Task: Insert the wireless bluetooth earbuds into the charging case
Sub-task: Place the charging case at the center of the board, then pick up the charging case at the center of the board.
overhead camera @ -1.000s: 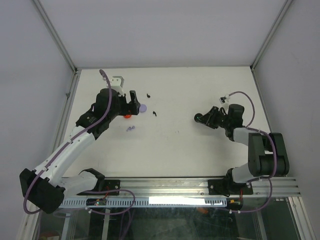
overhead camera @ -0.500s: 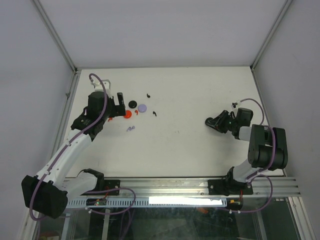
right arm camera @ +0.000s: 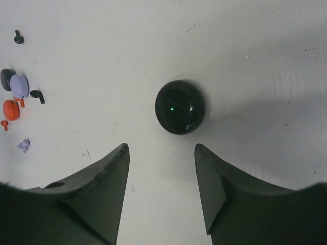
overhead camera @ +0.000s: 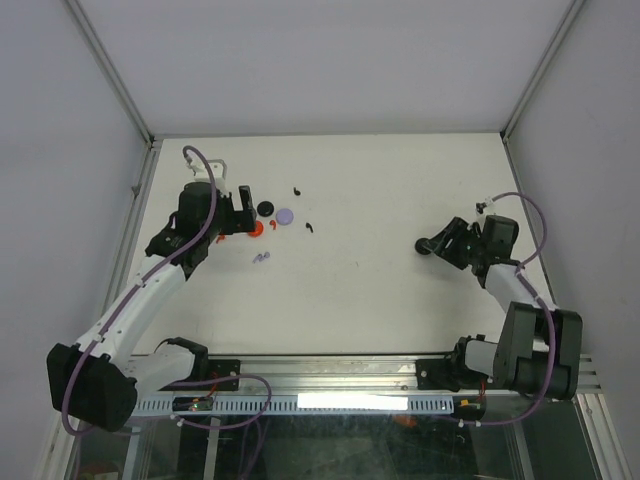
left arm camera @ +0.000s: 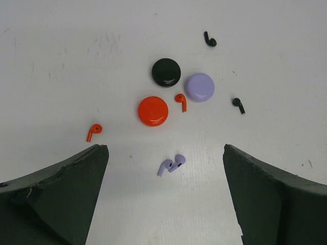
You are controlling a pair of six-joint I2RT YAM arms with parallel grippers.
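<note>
Our left gripper (left arm camera: 164, 148) has its jaws spread wide and holds nothing. Just past its tips lie two pale purple earbuds (left arm camera: 171, 164), touching each other. A bit further out sit a red round case (left arm camera: 153, 111), a black round case (left arm camera: 166, 72) and a purple round case (left arm camera: 199, 87), close together, with one red earbud (left arm camera: 181, 101) between the red and purple ones. Another red earbud (left arm camera: 94, 131) lies off to one side, and a black earbud (left arm camera: 238, 104) and a second black earbud (left arm camera: 210, 39) lie off to the other. All of these lie loose near the far left corner of the white table (overhead camera: 400, 170). Our right gripper (right arm camera: 161, 147) has let go too. Its jaws stand apart, and a shiny black case (right arm camera: 180, 107) sits just past the tips, touching neither, near the table's right edge. The table top has small scuffs, pale grey walls stand around it, and a metal rail (overhead camera: 350, 372) runs along its near edge. We cannot tell if the cases are open or shut, and from above the earbuds are only specks.
</note>
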